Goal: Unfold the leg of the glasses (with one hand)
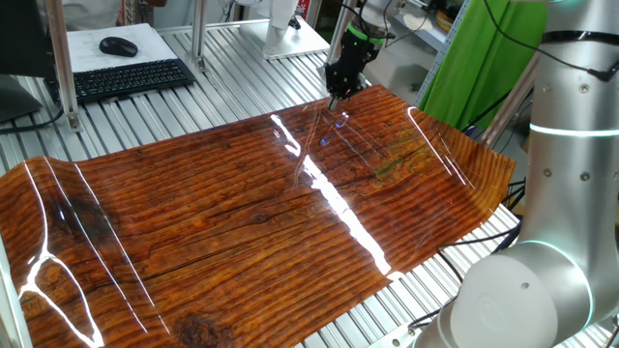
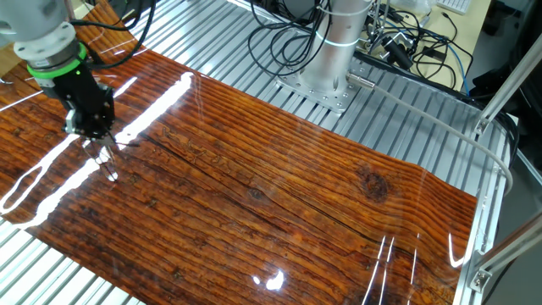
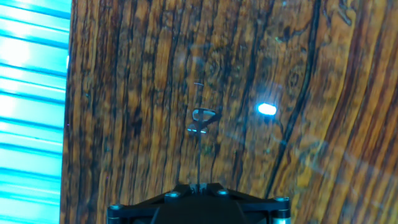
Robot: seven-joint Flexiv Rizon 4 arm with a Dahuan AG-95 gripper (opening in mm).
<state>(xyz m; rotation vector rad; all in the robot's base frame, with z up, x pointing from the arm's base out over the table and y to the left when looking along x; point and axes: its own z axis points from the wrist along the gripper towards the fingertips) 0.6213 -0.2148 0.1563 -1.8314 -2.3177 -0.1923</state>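
Note:
My black gripper hangs over the far edge of the wood-grain mat; it also shows in the other fixed view. In the hand view the gripper is shut on the leg, a thin pale line running straight out from the fingertips. The glasses hang at the end of the leg, small and nearly see-through, over the mat. In the other fixed view the glasses dangle just below the fingertips, close to the mat. In the first fixed view they are only a faint glint.
White glare streaks cross the mat, and a bright glare spot lies right of the glasses. A keyboard and mouse sit at the back left. The arm's base and cables stand behind the mat.

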